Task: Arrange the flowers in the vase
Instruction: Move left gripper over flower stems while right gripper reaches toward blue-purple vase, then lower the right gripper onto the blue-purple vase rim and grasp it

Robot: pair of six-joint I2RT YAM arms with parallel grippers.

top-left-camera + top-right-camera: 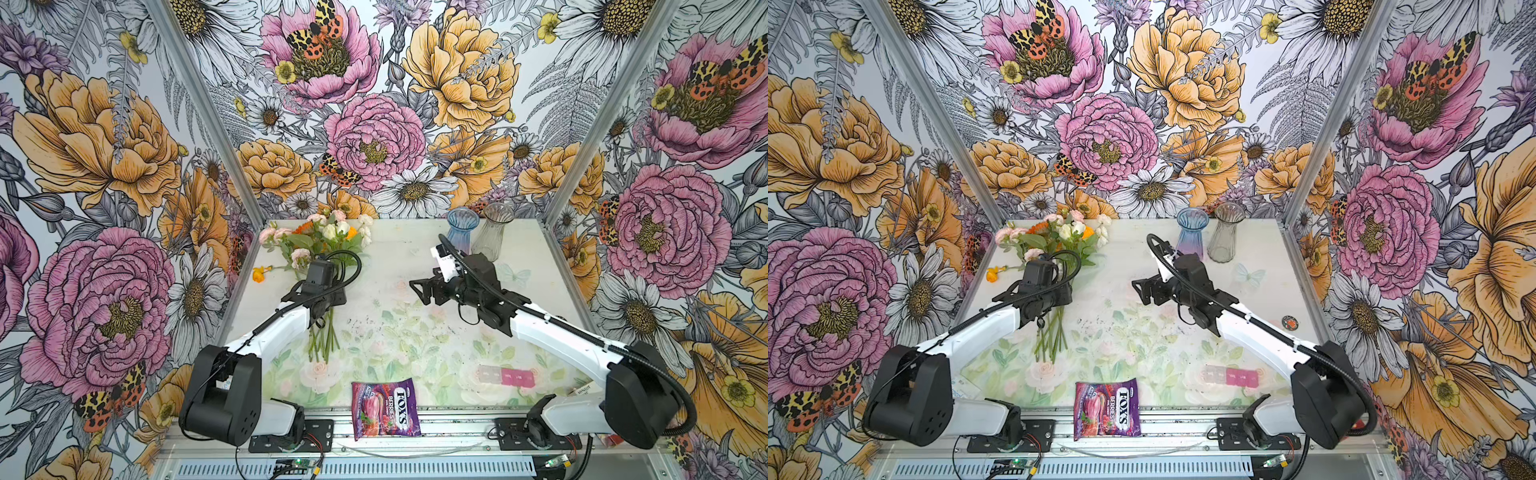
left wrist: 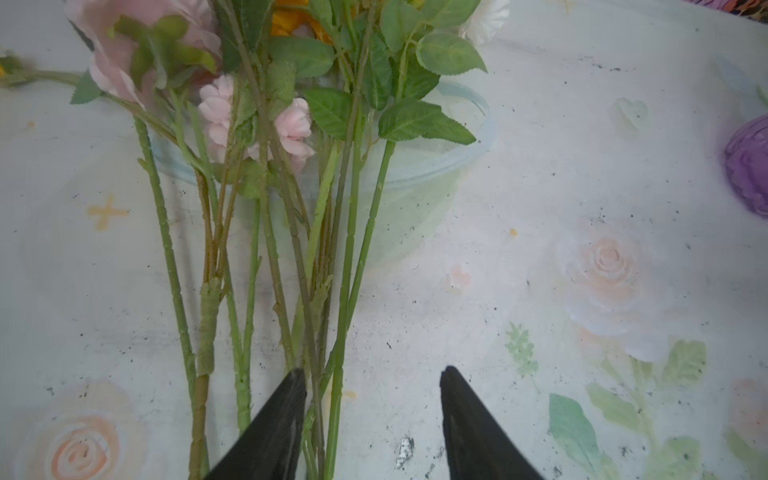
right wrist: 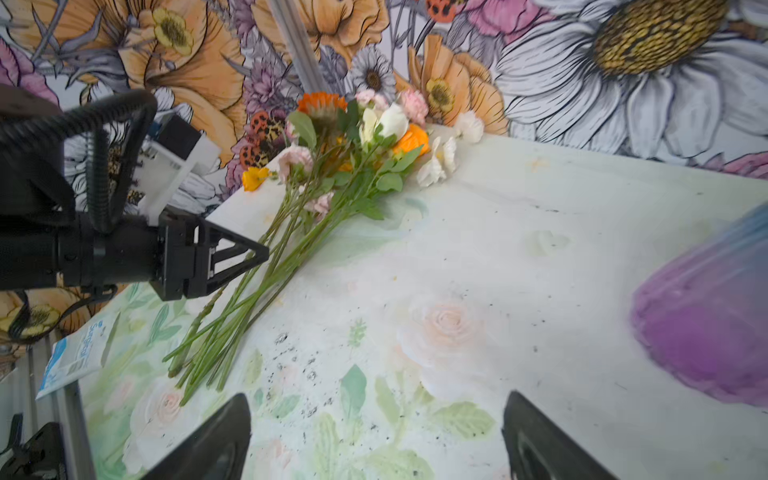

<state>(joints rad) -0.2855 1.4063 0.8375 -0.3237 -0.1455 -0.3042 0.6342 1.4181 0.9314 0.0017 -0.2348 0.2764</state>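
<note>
The flowers (image 1: 316, 237) (image 1: 1054, 232) lie in a bunch at the back left of the table, pink, orange and white heads toward the wall, green stems (image 2: 266, 249) toward the front. One orange flower (image 1: 259, 274) lies apart to the left. My left gripper (image 2: 372, 374) is low over the stems, jaws apart, with a few stems against one finger (image 2: 286, 415) and bare table by the other. My right gripper (image 3: 376, 399) (image 1: 417, 291) hovers open and empty mid-table. A blue-purple vase (image 1: 460, 232) (image 3: 706, 324) and a clear grey vase (image 1: 494, 235) stand upright at the back right.
A pale bowl (image 2: 457, 166) shape is printed on the table under the flower bunch. A purple candy bag (image 1: 384, 409) lies at the front edge, a pink and white pill box (image 1: 505, 376) at the front right, and a blue packet (image 3: 70, 357) at the left edge.
</note>
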